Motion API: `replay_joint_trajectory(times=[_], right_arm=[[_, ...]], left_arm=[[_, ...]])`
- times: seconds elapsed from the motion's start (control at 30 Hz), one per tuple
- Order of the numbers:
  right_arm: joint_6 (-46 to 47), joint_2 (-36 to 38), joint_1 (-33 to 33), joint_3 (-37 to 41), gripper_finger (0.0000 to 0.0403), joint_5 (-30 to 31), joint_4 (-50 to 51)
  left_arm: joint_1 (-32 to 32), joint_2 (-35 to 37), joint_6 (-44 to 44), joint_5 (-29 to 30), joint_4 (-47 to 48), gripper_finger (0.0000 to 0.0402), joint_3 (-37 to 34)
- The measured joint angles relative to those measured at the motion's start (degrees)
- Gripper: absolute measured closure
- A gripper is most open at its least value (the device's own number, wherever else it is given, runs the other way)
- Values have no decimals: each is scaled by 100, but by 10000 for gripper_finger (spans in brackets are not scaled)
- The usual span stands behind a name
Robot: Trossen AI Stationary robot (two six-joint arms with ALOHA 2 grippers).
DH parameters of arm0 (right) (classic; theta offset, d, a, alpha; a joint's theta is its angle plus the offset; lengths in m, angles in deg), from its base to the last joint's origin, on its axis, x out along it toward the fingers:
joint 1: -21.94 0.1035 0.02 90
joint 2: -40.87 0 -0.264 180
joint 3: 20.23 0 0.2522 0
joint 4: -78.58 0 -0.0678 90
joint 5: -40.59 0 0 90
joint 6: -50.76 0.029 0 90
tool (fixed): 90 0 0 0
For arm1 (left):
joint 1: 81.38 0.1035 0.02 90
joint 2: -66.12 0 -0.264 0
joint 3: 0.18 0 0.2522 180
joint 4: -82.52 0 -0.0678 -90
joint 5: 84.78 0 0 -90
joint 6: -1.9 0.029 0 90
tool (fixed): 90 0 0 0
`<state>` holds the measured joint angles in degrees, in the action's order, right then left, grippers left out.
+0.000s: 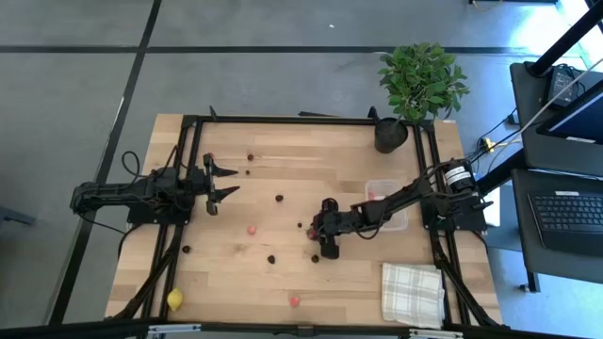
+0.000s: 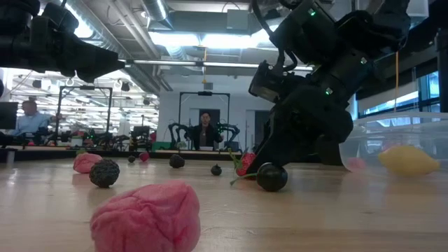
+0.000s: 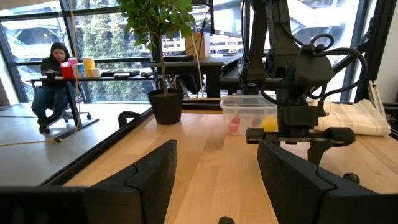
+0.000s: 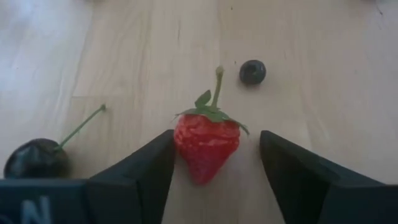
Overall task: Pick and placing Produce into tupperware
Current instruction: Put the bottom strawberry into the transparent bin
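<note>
Daylight falls evenly on the pale wooden bench (image 1: pixel 283 226) in the high view, with a bright patch at the frame's upper right and only faint shadows under the dark arms. In the low view, ceiling strip lights glare at top centre and windows blaze at the right edge, so the arm stands nearly in silhouette; the crinkled pink berry (image 2: pixel 145 215) at the lower foreground is soft and out of focus. The left wrist view is backlit by large windows. In the right wrist view, the glossy red strawberry (image 4: pixel 206 145) is fairly sharp, while the black pincer fingers (image 4: pixel 140 174) at the bottom blur.
</note>
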<state>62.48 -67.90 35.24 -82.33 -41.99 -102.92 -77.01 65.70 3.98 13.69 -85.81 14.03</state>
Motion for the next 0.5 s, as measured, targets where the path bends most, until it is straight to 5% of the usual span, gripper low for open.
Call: replay_joint_trajectory(times=[0.5], right_arm=[[14,0,2,0,286,-47,-9]], left_arm=[[-1,-1,2,0,3,184,0]])
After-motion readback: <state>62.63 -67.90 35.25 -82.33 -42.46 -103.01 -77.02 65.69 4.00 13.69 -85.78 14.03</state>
